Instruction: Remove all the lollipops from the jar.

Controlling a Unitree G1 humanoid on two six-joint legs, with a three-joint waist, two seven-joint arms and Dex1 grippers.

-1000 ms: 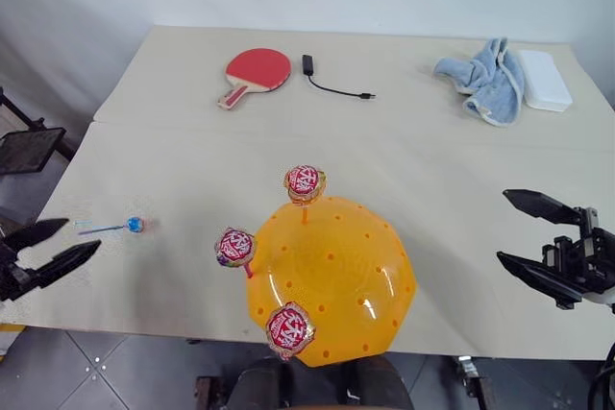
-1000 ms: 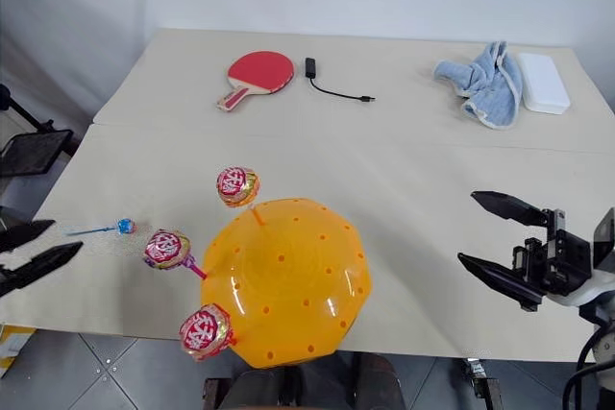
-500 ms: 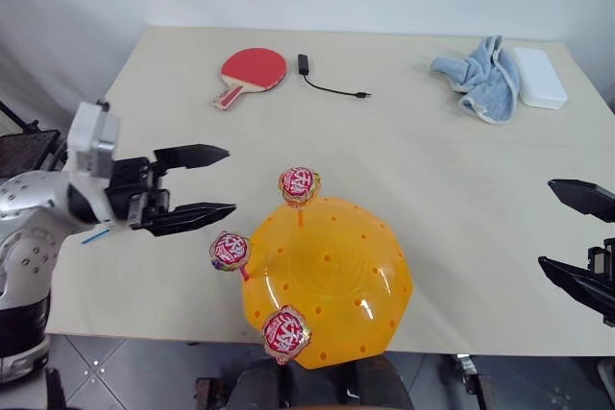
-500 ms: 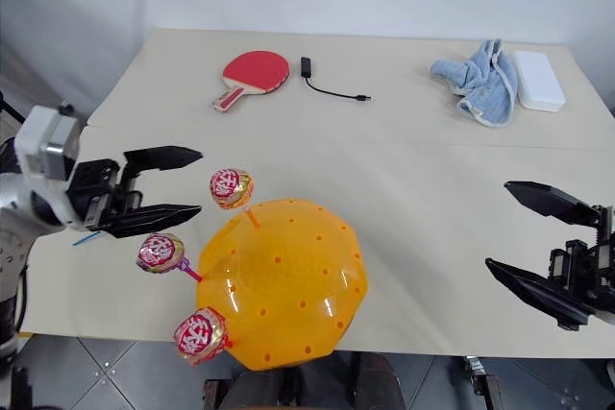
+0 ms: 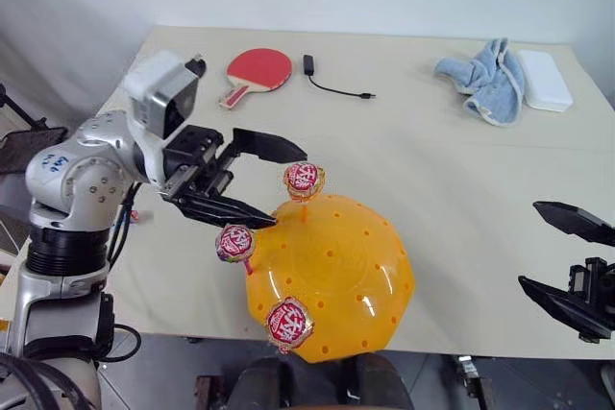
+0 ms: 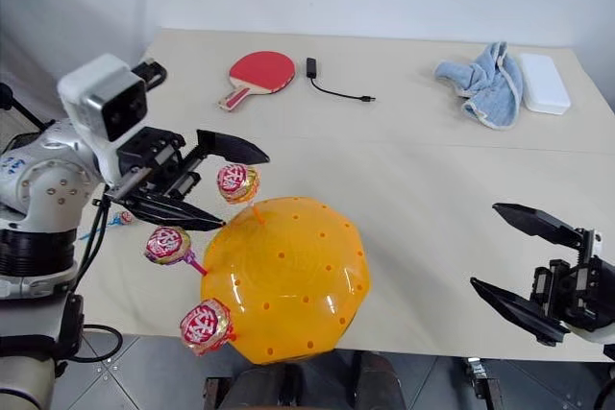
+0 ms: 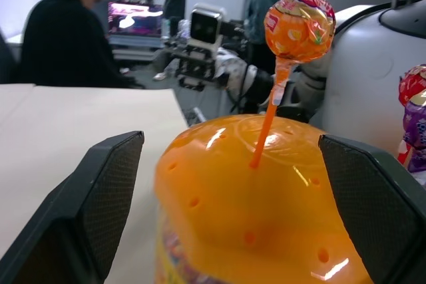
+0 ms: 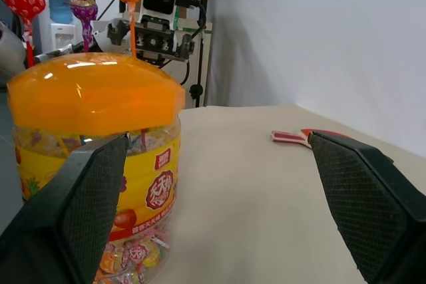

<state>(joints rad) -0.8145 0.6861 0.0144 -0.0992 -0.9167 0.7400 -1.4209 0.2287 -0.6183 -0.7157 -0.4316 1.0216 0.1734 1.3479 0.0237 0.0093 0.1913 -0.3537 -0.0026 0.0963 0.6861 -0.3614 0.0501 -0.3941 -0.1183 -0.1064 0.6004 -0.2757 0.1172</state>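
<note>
**Now the left gripper lines up on the orange lollipop**

Head view: the left gripper (image 5: 258, 184), jaws wide and empty, has the upright orange lollipop (image 5: 303, 180) at three o'clock, on the jar (image 5: 332, 276).

Left wrist view: its stick stands between the fingers (image 7: 86, 204).

Right wrist view: the right gripper (image 6: 524, 261) waits open, farther off.

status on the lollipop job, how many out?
Done: one blue lollipop lies on the table, beside the left arm. In hand: the left claw, open, is lined up on the orange lollipop at the far edge of the jar lid. Left: three still stand in the lid, orange, purple and red. Right claw waits open.
</note>
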